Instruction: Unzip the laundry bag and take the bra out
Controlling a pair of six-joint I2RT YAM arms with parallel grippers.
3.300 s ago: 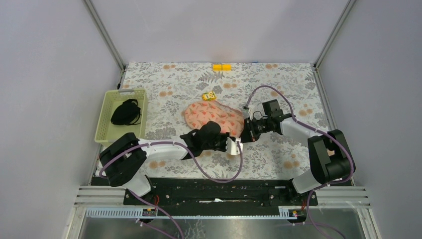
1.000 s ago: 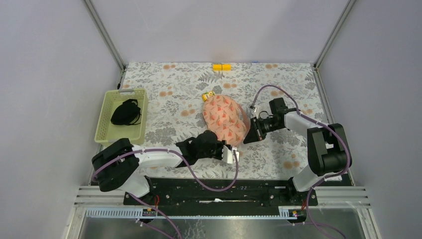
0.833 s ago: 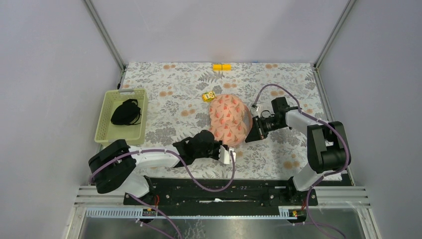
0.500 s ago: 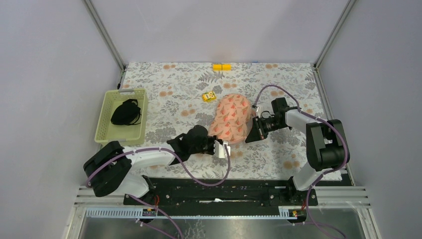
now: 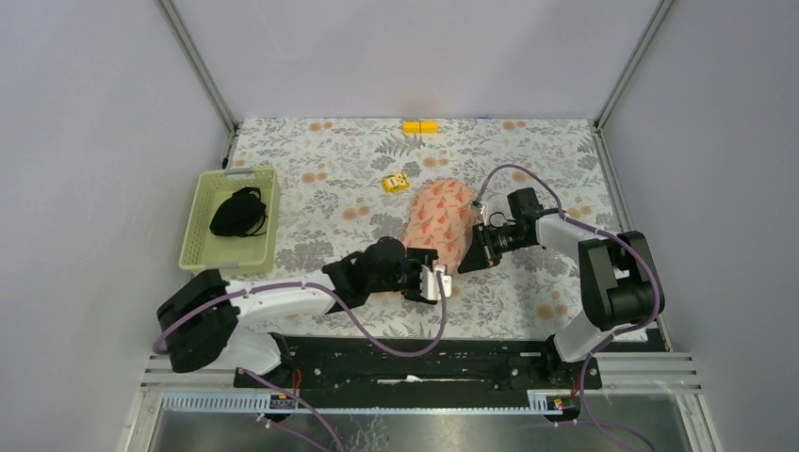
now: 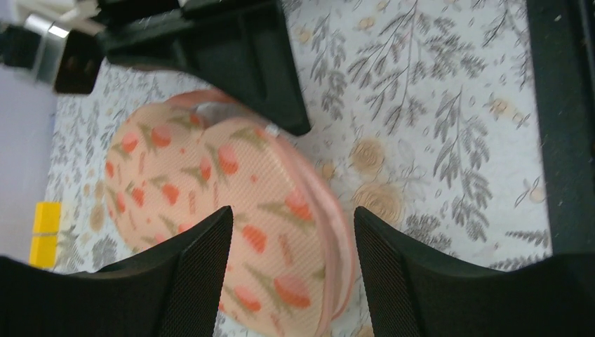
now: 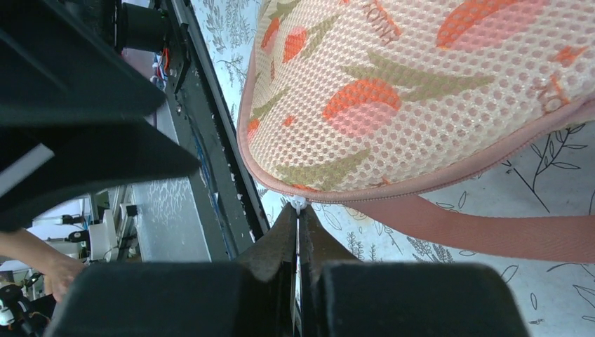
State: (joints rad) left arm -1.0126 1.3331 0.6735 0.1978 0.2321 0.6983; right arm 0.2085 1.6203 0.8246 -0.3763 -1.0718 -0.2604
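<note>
The laundry bag, salmon mesh with red-orange motifs and a pink piped rim, lies mid-table, tilted up on one side. My right gripper is at its near right edge, shut on the bag's small white zipper pull. In the right wrist view the bag fills the top, with a pink strap below it. My left gripper is open at the bag's near end. In the left wrist view its black fingers straddle the bag's rim without touching it. The bra is hidden.
A pale green basket holding a black garment stands at the left edge. A small yellow object lies just left of the bag's far end, and a yellow block sits at the back edge. The black arm-mount rail runs along the front.
My left gripper has opened and risen a little at the bag's near end. The bag has swung and tipped up, looking narrower. The right gripper stays shut on the zipper pull.
</note>
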